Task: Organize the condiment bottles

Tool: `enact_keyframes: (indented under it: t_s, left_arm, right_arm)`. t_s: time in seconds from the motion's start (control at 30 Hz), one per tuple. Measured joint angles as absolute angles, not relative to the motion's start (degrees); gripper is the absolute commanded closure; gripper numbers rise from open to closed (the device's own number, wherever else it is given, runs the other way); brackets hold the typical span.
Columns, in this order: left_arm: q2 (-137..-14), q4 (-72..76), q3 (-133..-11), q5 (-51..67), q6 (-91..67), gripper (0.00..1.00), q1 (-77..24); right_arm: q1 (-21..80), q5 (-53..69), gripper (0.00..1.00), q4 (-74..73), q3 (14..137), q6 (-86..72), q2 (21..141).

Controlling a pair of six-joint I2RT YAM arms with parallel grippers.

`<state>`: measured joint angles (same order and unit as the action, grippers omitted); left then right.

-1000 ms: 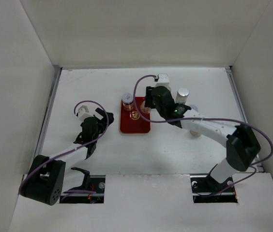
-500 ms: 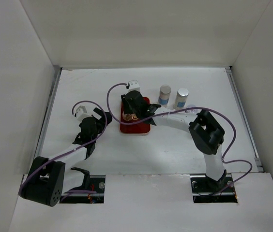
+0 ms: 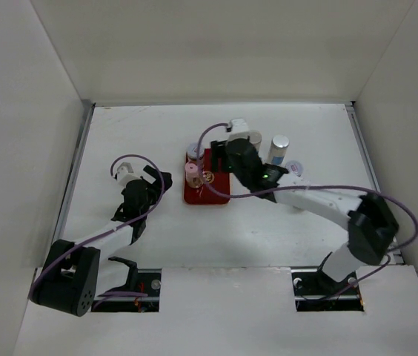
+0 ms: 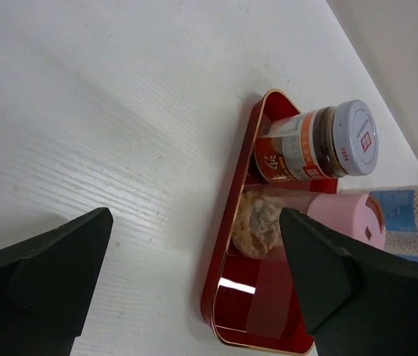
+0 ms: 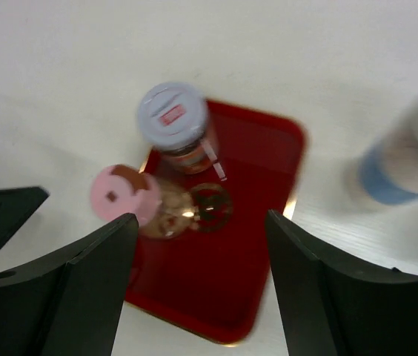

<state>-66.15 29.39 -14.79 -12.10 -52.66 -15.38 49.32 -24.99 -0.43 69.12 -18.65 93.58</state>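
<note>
Right fingers [image 5: 83, 297] hang wide open, empty, above and to the right of the pink-lidded jar [image 5: 124, 194] on the red tray [image 5: 257, 159] beside the purple-lidded jar [image 5: 172, 116]. Clearance seems slim in this blur; rise straight up.

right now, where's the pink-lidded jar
In the top view, the pink-lidded jar stands on the red tray at its left edge, just in front of the purple-lidded jar in the tray's far left corner.

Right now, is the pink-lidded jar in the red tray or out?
In: the pink-lidded jar stands inside the red tray, next to the purple-lidded jar.
</note>
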Motion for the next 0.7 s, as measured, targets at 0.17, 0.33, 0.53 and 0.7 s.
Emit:
enact_keyframes:
  t_s: [0.17,0.33,0.53,0.7]
  left_arm:
    - [-66.19,29.41,-14.79,-11.97,-52.77,0.0,-15.4]
    - [-67.22,30.04,-14.79,-11.9,-52.97,0.0,-15.57]
    - [-68.49,30.2,-14.79,-11.57,-53.01,0.0,-15.79]
    - [-68.34,30.22,-14.79,-11.33,-53.01,0.0,-15.68]
  right_arm:
    - [36.88,-29.56,0.18,0.84,55.46,-19.7,74.17]
    - [24.1,-31.35,0.13,-3.62,49.45,-20.84,68.77]
    - [21.32,-28.47,0.08,-7.25,49.21,-20.73,75.22]
    - [20.91,-27.64,0.08,-8.27,49.58,-20.14,80.44]
